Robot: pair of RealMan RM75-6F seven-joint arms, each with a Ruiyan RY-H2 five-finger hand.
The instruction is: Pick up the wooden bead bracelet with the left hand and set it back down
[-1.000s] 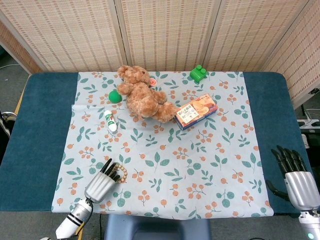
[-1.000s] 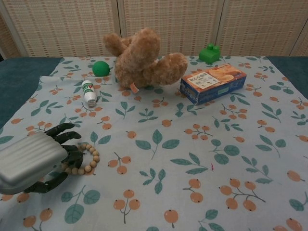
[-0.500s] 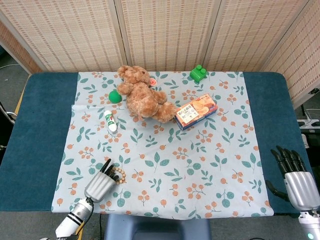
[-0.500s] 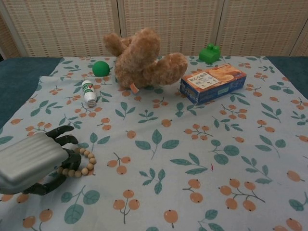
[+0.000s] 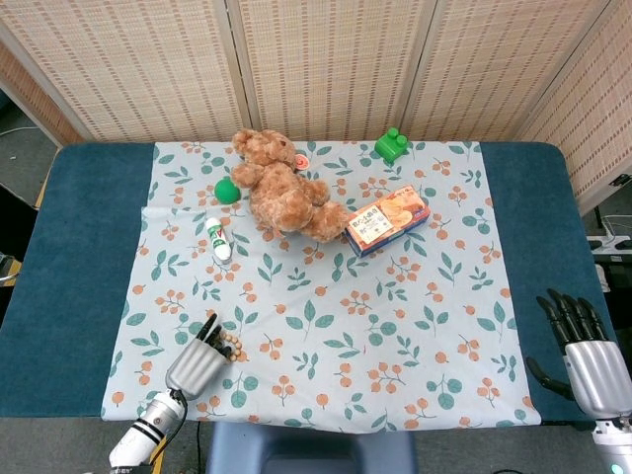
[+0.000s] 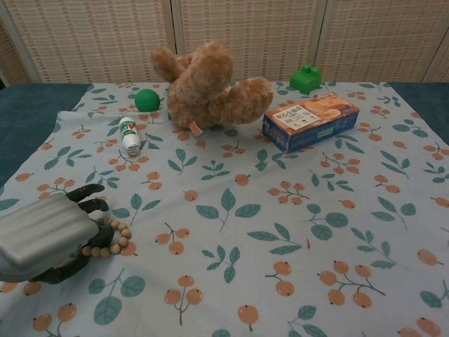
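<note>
The wooden bead bracelet [image 6: 110,238] is a loop of light round beads at the near left of the floral cloth, also seen in the head view as the bracelet [image 5: 230,346]. My left hand [image 6: 48,235] has its dark fingers curled into the loop and grips it; part of the loop is hidden under the fingers. Seen from the head, the left hand [image 5: 198,359] sits near the cloth's front edge. My right hand [image 5: 587,350] hovers off the table's right front corner, fingers spread and holding nothing.
A teddy bear [image 5: 282,188] lies at the back centre, with a green ball [image 5: 227,190] and a small white bottle [image 5: 218,239] to its left. A biscuit box [image 5: 387,221] and a green block [image 5: 391,145] sit to its right. The floral cloth [image 5: 395,326] covers the blue table.
My left hand has pulled back toward the near left edge, and the bracelet has come along with it, its loop bunching up against the fingers. The right hand barely moved.
</note>
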